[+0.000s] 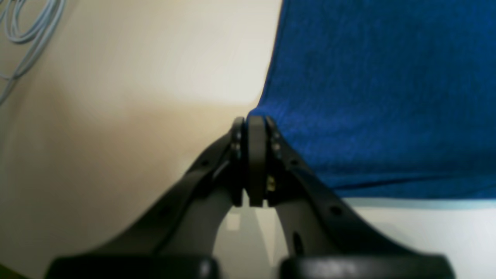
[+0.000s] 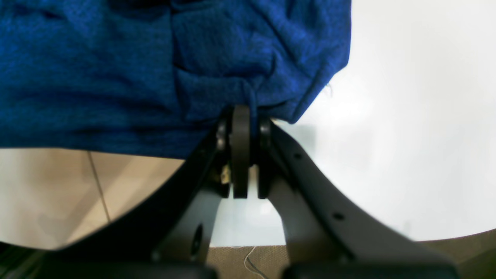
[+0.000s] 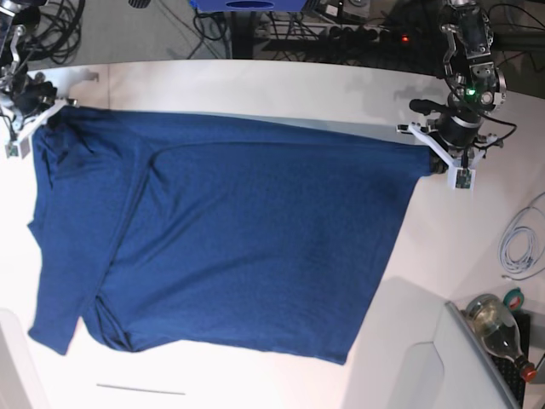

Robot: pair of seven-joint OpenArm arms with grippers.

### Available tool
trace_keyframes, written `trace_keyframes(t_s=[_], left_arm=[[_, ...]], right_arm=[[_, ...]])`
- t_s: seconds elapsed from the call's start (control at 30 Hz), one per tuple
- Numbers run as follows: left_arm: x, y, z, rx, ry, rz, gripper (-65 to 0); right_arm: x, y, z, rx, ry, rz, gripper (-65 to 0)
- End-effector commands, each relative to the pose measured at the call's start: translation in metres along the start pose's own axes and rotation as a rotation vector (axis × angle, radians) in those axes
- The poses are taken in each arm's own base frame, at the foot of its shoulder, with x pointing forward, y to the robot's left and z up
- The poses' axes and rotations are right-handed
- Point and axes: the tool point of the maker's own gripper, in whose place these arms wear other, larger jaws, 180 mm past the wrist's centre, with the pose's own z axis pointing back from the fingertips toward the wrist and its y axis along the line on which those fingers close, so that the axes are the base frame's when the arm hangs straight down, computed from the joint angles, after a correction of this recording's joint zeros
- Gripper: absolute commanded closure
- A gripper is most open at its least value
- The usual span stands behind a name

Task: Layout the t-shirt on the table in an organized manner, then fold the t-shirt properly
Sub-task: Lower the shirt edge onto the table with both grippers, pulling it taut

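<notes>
Right claw (image 3: 25,115): at the left of the base view I have its jaws pinched together on a bunched corner of the plain dark navy soft cloth t-shirt (image 3: 230,239); the wrist view shows fabric gathered into folds right at the tips.
T-shirt: it hangs stretched between my two claws along its far edge and drapes away from them over the large smooth white tabletop (image 3: 255,89). Held taut, I judge, so it can be laid flat without creases.
Sleeve side: below the right claw the cloth is rumpled and doubled over, so layout looks unfinished.
Left claw (image 3: 449,166): jaws together, clamped on the opposite corner; cloth near it runs smooth.
Pale grey cable (image 3: 519,247): coiled beyond the left claw, well apart from the shirt.
</notes>
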Motion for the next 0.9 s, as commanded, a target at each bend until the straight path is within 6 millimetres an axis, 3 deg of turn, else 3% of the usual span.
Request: trace_keyframes(t_s=[0.0, 0.2, 0.37, 0.6, 0.87], left_arm=[[0.005, 0.006, 0.004, 0.017, -0.028, -0.005, 0.0], [-0.014, -0.005, 0.009, 0.002, 0.008, 0.014, 0.0], [-0.016, -0.006, 0.010, 0.000, 0.013, 0.016, 0.0], [-0.016, 0.017, 0.019, 0.063, 0.003, 0.041, 0.0], [-0.034, 0.010, 0.025, 0.049, 0.046, 0.034, 0.0]], right_arm=[[0.012, -0.008, 0.004, -0.021, -0.036, 0.005, -0.2], [0.004, -0.008, 0.005, -0.020, -0.017, 0.007, -0.2], [-0.007, -0.011, 0.008, -0.026, 0.017, 0.013, -0.2], [-0.016, -0.019, 0.015, -0.042, 0.046, 0.040, -0.2], [-0.018, -0.017, 0.015, -0.040, 0.048, 0.035, -0.9]])
